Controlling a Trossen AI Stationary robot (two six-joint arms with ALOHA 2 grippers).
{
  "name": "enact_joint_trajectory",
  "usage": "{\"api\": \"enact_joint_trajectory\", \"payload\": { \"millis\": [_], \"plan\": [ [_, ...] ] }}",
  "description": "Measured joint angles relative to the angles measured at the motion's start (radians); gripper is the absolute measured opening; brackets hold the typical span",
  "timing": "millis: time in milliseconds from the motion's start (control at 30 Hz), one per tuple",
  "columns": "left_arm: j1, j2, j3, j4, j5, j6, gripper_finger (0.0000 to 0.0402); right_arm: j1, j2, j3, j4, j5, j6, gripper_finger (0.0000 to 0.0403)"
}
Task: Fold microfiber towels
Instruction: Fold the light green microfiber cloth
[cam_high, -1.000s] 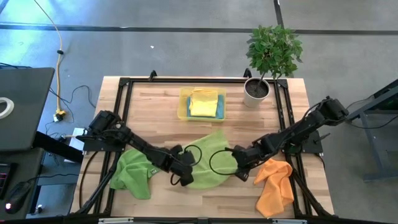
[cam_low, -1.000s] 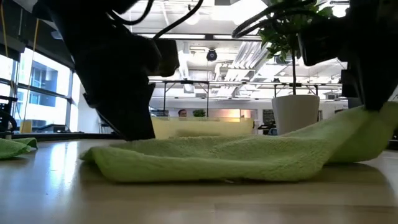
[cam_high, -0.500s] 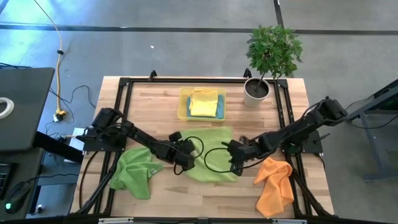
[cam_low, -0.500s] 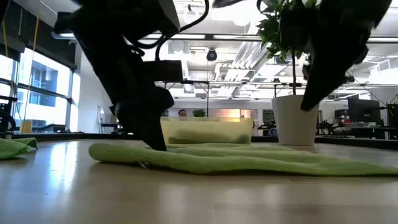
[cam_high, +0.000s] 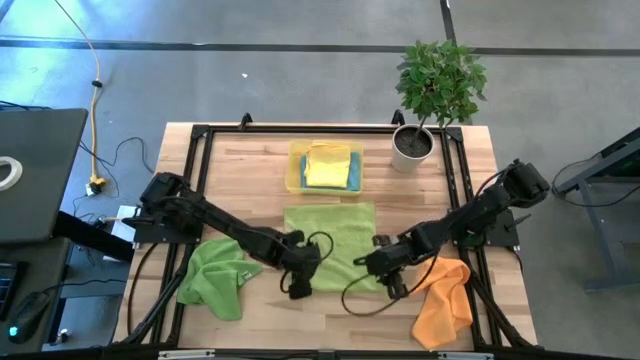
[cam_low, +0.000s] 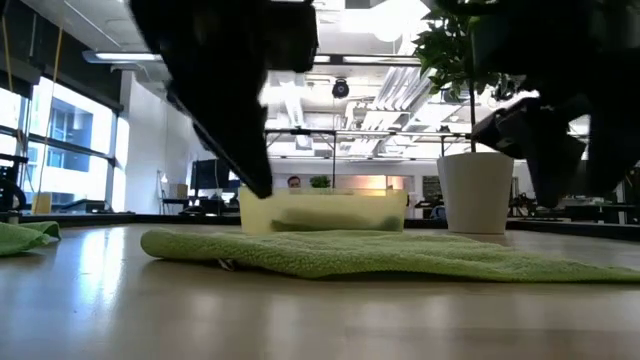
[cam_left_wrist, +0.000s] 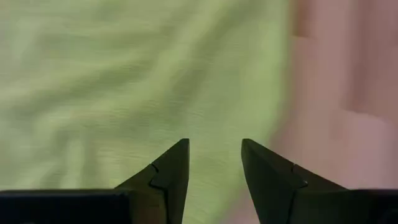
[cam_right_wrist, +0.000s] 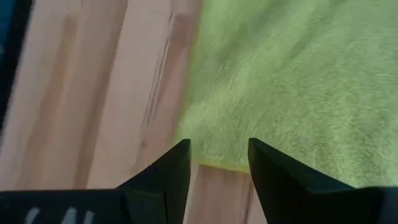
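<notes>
**Both grippers over the spread green towel**

My left gripper hangs at the near left corner of the flat green towel, its fingers spread with nothing between them; the left wrist view shows towel below and bare wood to one side. My right gripper hangs at the near right corner, also spread and empty, its fingertips over the towel's edge where it meets the table.

The flat towel lies at mid-table as a rough rectangle, seen in the low view as a long low strip. A second green towel lies crumpled by the left edge, just beside my left arm. An orange towel lies bunched at the near right, touching or very nearly touching my right arm. Behind the flat towel stands a yellow tray holding a folded yellow towel on a blue towel. A potted plant stands at the far right corner. Black cables loop from both wrists over the flat towel, hiding part of it.
</notes>
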Motion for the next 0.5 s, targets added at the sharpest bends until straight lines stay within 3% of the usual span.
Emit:
{"api": "enact_joint_trajectory", "payload": {
  "millis": [167,400,500],
  "plan": [
    [-0.063,-0.007,0.028,0.005,0.083,-0.015,0.0138,0.026,0.058,-0.001,0.063,-0.051,-0.088,0.0153],
    [-0.129,-0.006,0.030,-0.010,0.077,-0.138,0.0138,0.061,0.148,-0.001,0.145,-0.083,-0.112,0.0153],
    [-0.144,-0.006,0.030,-0.017,0.075,-0.181,0.0138,0.073,0.182,0.004,0.186,-0.044,-0.131,0.0153]
  ]
}}
